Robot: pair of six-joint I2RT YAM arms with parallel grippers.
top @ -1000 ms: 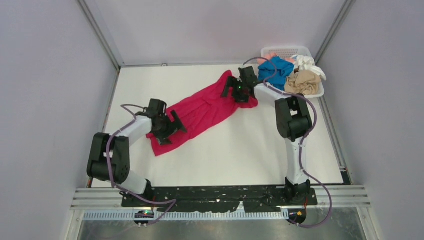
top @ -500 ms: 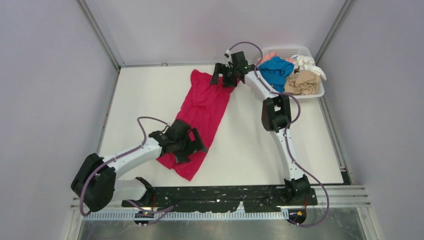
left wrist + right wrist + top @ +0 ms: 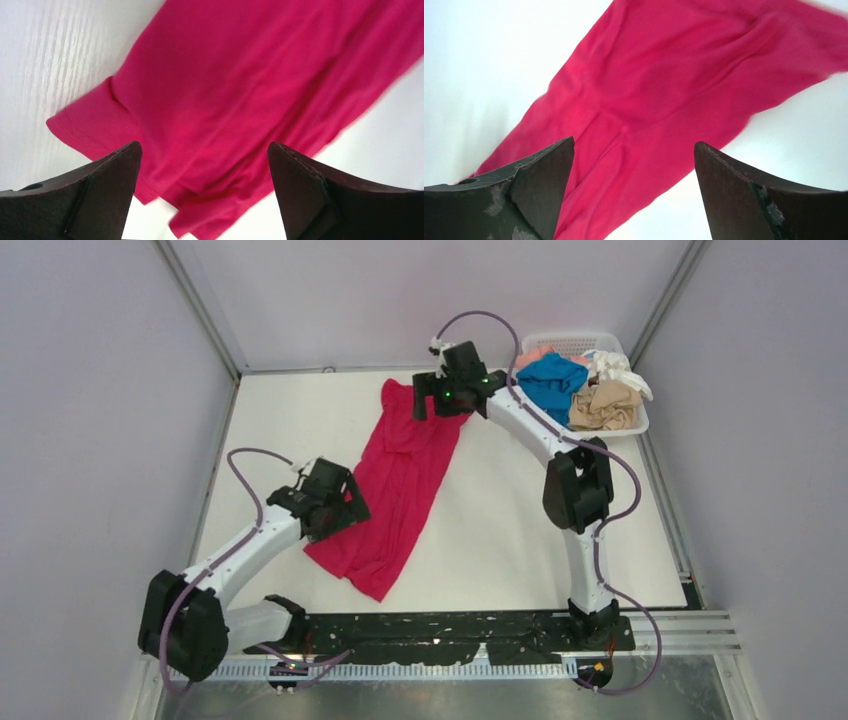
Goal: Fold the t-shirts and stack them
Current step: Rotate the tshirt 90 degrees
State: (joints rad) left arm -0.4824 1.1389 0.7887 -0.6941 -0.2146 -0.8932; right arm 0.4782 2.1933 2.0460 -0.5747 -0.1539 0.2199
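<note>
One magenta-red t-shirt point(image 3: 400, 480) lies wrinkled, stretched long from 12 to 6 o'clock on the surface point(image 3: 500, 520). Four others, blue point(image 3: 550, 380), tan point(image 3: 605, 405), white point(image 3: 615, 365), peach point(image 3: 538, 353), sit crumpled in one basket point(image 3: 575, 340) at 2 o'clock. Both hands gape empty: left hand point(image 3: 202, 152) at the shirt's 8 o'clock edge, right hand point(image 3: 634, 147) at 12.

Spread t-shirt point(image 3: 398, 480): plain bright magenta-red.
Blue t-shirt point(image 3: 550, 382): plain mid-blue.
Tan t-shirt point(image 3: 603, 405): plain tan.
White t-shirt point(image 3: 612, 365): plain white.
Peach-pink t-shirt point(image 3: 537, 354): plain peach-pink.
Basket point(image 3: 570, 338): white lattice.
Surface point(image 3: 500, 530): white, faint streaks.
Left pincer point(image 3: 202, 147): dark brown-black fingers.
Right pincer point(image 3: 634, 142): same dark, pale grey scuffs.
Arms point(image 3: 245, 545): white links, black joints.
Cables point(image 3: 480, 313): purple.
Walls point(image 3: 90, 390): pale grey with a lilac cast.
Base rail point(image 3: 440, 625): black.
</note>
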